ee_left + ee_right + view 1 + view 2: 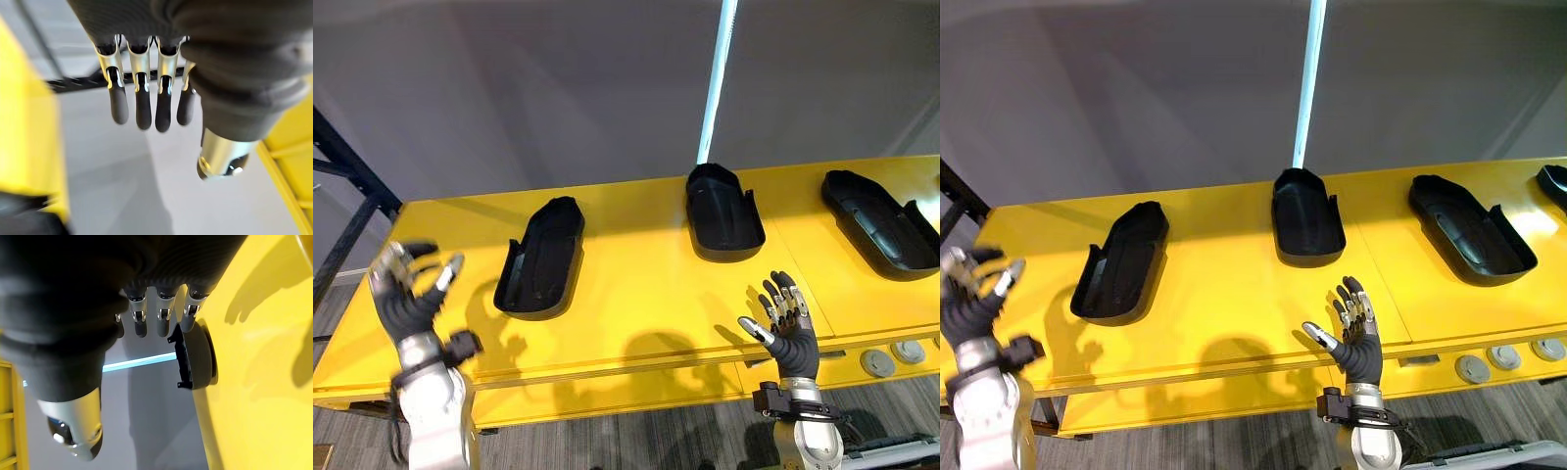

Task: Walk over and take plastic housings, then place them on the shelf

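Observation:
Three black plastic housings lie on the yellow table (636, 294): one at the left (541, 259), one in the middle (722, 211) and one at the right (879, 222). The edge of a further housing (1554, 183) shows at the far right. My left hand (403, 294) is raised over the table's left front corner, open, fingers relaxed and holding nothing. Near the front edge, below the middle housing, my right hand (785, 323) is held up open and empty. In the right wrist view the middle housing (195, 355) lies past the fingers (164, 308).
Round grey discs (891, 357) sit on the table's lower front ledge at the right. A dark blue shelf frame (347, 191) stands at the left. A pale blue stripe (715, 83) runs up the grey wall behind the table.

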{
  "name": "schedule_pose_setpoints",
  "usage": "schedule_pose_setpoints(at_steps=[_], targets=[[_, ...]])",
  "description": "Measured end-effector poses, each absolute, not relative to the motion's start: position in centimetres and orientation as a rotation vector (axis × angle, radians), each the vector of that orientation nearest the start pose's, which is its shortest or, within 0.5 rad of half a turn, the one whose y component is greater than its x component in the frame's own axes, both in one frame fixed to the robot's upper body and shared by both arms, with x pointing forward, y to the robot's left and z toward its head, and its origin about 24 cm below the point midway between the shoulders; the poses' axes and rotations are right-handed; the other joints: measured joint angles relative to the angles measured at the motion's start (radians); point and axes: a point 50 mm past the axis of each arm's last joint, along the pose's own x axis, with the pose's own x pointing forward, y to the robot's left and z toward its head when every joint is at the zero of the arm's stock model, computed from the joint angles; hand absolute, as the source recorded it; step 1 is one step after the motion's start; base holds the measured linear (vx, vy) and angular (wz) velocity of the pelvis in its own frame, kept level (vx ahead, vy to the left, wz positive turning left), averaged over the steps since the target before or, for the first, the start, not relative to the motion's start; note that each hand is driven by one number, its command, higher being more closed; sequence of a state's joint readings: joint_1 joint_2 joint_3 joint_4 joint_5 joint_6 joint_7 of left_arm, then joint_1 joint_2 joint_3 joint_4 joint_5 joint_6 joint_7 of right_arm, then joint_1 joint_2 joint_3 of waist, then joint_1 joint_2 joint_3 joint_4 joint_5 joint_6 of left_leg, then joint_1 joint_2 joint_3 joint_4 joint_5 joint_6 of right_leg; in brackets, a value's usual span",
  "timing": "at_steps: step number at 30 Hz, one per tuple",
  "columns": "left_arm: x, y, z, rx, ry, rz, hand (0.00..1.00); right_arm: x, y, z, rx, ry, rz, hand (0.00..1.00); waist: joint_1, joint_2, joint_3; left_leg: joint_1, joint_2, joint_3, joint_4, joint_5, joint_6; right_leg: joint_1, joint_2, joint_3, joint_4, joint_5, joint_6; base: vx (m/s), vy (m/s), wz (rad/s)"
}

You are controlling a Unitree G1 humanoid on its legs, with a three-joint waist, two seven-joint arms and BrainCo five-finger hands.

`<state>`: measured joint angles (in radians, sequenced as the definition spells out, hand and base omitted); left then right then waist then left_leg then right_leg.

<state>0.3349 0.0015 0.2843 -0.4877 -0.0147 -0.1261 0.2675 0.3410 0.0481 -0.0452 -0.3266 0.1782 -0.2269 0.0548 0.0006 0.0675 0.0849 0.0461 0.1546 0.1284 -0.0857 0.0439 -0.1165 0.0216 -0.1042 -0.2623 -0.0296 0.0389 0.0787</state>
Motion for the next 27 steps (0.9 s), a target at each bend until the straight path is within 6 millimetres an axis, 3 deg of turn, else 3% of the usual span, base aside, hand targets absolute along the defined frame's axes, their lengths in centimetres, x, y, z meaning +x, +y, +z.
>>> schedule_pose_setpoints(at_steps=[4, 10, 15, 27], targets=[[14.9, 22.0, 8.7, 0.016, -0.246, 0.501, 1.0, 18.0, -17.3, 6.5, 0.182, -0.228, -0.115, 0.0, 0.011, 0.001, -0.009, -0.013, -0.003, -0.02, -0.003, 0.004, 0.006, -0.001, -0.003, -0.017, 0.002, -0.002, 0.003, -0.05, 0.023, 0.12], [14.5, 20.8, 7.0, -0.12, -0.171, 0.364, 1.0, 18.1, -17.3, 6.5, 0.179, -0.23, -0.098, 0.0, 0.014, -0.001, -0.01, -0.041, -0.005, -0.04, 0.0, 0.01, 0.006, -0.016, -0.006, -0.037, 0.004, -0.004, 0.006, -0.01, 0.016, 0.12], [16.2, 19.7, 5.4, -0.217, -0.129, 0.245, 1.0, 18.4, -17.4, 6.9, 0.16, -0.248, -0.083, 0.0, 0.01, -0.007, 0.022, -0.092, -0.015, -0.055, 0.001, 0.023, 0.007, -0.067, -0.018, -0.051, 0.019, -0.003, 0.006, 0.02, 0.03, 0.08], [20.6, 19.6, 6.3, -0.239, -0.2, 0.197, 1.0, 19.3, -17.2, 7.8, 0.174, -0.294, -0.087, 0.0, -0.025, -0.031, 0.091, -0.129, -0.016, 0.006, 0.001, 0.019, 0.003, -0.147, -0.021, 0.004, 0.034, -0.003, 0.006, 0.02, 0.024, -0.13]])
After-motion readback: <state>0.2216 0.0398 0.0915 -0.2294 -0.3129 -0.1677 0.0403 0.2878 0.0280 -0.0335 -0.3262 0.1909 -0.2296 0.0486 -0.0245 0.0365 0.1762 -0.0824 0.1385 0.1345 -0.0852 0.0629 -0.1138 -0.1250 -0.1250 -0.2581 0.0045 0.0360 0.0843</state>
